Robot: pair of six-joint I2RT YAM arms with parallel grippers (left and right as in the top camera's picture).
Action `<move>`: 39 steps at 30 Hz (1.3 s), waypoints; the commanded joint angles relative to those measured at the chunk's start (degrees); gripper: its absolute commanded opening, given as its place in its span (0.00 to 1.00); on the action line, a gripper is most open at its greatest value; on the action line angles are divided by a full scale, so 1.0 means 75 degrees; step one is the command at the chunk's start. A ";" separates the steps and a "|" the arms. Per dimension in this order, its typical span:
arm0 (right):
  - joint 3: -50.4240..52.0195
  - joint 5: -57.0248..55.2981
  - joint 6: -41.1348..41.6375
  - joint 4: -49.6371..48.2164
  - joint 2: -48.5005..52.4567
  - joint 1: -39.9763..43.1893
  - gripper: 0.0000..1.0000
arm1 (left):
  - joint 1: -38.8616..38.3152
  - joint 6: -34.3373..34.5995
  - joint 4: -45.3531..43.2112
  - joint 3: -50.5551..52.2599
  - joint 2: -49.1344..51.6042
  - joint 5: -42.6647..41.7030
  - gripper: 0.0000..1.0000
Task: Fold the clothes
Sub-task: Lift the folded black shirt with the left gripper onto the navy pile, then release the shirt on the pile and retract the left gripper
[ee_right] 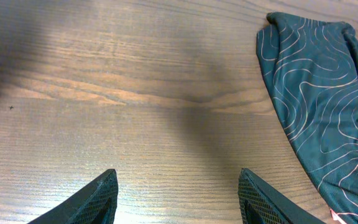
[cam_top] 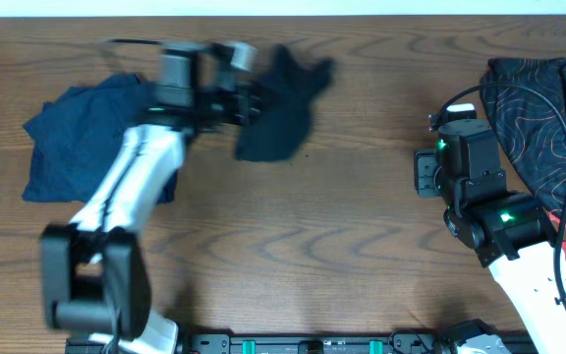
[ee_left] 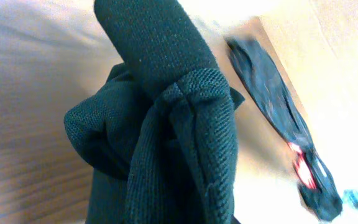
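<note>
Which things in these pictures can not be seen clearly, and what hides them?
- Left gripper: blurred in the overhead view; in the left wrist view the dark garment fills the middle of the frame and hides both fingers.
- Patterned fabric: cut off by the right edge overhead; the right arm covers its lower part.
- Navy-blue piece: partly under the left arm overhead; its type is unclear.

Garments: 3 total.
- 1 navy-blue piece (cam_top: 82, 143)
- 1 plain dark piece (cam_top: 285, 108)
- 1 black piece w/ thin pale wavy lines (cam_top: 543, 108)

Robot arms: 2, i.e. left arm (cam_top: 131, 187) & right arm (cam_top: 538, 265).

End effectors: 2, one per arm, i.e. left end effector (cam_top: 252, 103) & right end effector (ee_right: 178, 183).

Fingers (ee_right: 92, 199) showing in right wrist view: 2.

Green lights (cam_top: 504, 216) lit on right arm: 2.

Tabletop (cam_top: 312, 236): 1, wood-grain.
</note>
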State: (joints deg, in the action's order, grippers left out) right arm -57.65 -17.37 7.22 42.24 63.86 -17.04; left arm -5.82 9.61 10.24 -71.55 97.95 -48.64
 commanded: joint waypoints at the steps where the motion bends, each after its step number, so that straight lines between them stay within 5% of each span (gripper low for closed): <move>1: -0.0064 0.0000 0.0122 0.0000 -0.0064 0.0026 0.60 | 0.1055 -0.0283 0.0323 -0.0050 -0.0589 -0.0020 0.06; 10: -0.0064 0.0003 0.0122 0.0000 -0.0064 0.0026 0.60 | 0.4039 -0.0280 0.0370 -0.0050 -0.0600 0.0309 0.06; 19: -0.0064 0.0009 0.0125 0.0020 -0.0064 0.0026 0.61 | 0.5747 -0.0280 0.0373 -0.0035 -0.0017 0.1320 0.06; 20: -0.0064 0.0012 0.0125 0.0032 -0.0064 0.0026 0.60 | 0.5881 -0.0245 0.0408 -0.0032 0.0052 0.1469 0.11; 22: -0.0064 0.0058 0.0125 0.0058 -0.0064 0.0026 0.61 | 0.6073 0.0119 0.0463 -0.0035 0.0143 0.1425 0.98; 24: -0.0064 0.0131 0.0125 0.0052 -0.0064 0.0026 0.63 | 0.6126 0.0632 0.0516 -0.0035 0.0143 0.1236 0.98; 27: -0.0064 0.0201 0.0635 0.0003 -0.0064 0.0093 0.83 | 0.5995 0.0650 0.0510 -0.0035 0.0009 0.0326 0.98; 31: -0.0064 0.1609 0.1207 -0.0603 -0.0064 0.0912 0.99 | 0.5386 0.0117 0.1003 -0.0035 -0.0557 0.1172 0.98; 39: -0.0064 0.2122 0.0501 -0.1498 -0.0067 0.2291 0.99 | 0.3363 -0.0338 0.2699 -0.0035 -0.1985 0.4039 0.98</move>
State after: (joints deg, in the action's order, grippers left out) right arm -57.67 -3.79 13.15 31.42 63.86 -1.91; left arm 22.46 8.88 27.90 -71.55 86.24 -27.55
